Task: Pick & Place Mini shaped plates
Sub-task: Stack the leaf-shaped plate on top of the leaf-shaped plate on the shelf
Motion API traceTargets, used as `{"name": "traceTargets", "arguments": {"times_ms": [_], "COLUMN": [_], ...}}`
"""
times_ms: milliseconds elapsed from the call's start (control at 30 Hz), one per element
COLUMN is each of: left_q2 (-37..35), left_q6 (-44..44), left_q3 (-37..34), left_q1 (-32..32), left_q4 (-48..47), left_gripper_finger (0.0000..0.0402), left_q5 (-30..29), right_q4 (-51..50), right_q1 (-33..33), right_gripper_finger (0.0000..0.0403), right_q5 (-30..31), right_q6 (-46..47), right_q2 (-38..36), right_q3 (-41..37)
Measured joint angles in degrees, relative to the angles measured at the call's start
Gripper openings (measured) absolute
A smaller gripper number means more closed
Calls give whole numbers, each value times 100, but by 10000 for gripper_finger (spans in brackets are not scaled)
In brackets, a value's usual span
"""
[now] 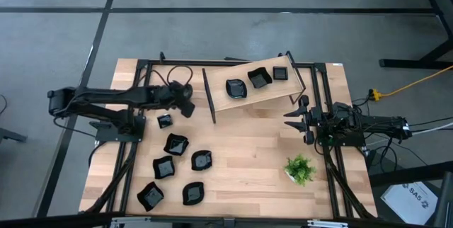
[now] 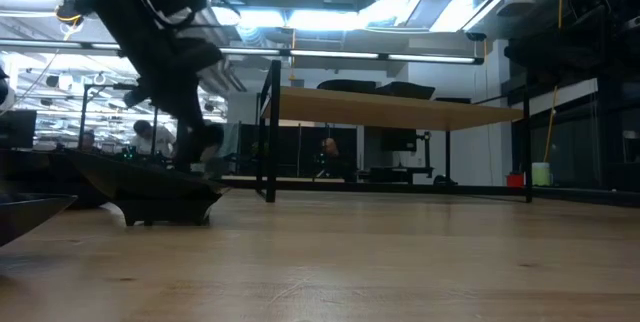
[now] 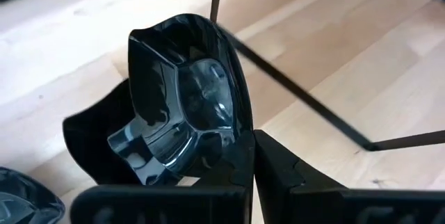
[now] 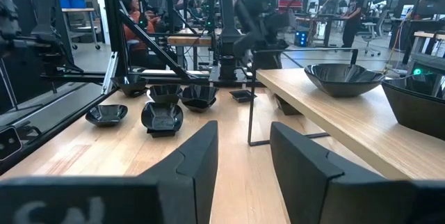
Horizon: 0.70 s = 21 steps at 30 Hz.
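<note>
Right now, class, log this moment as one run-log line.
left gripper: shut on mini plate, near raised shelf | right gripper: open, empty, waiting at right | shelf: three plates | table: six plates

small green plant [image 1: 300, 169] on table [image 1: 262, 143], near right arm.

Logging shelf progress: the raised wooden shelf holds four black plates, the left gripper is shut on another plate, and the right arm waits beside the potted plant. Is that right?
Not quite. The high view shows three plates on the raised wooden shelf, not four. The rest stands: the left gripper is shut on a black plate, seen in the left wrist view, and the right gripper waits, open, near the potted plant.
</note>
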Motion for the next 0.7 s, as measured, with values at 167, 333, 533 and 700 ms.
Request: {"name": "traceTargets", "arguments": {"times_ms": [167, 333, 533, 700], "left_q2": [-325, -580, -812, -963], "left_q6": [0, 46, 252, 360], "left_q3": [0, 0, 0, 0], "left_q1": [-137, -238, -243, -243], "left_q4": [-108, -158, -114, -81], "left_gripper_finger": [2, 2, 2, 1], "left_q5": [-197, -360, -440, -517], "right_q4": [0, 0, 0, 0], "right_q1": [0, 0, 2, 1], "right_gripper_finger": [132, 132, 132, 132], "right_q5": [0, 1, 0, 0], "right_q6": [0, 0, -6, -7], "right_q2": [0, 0, 0, 0], "right_q3": [0, 0, 0, 0]}}
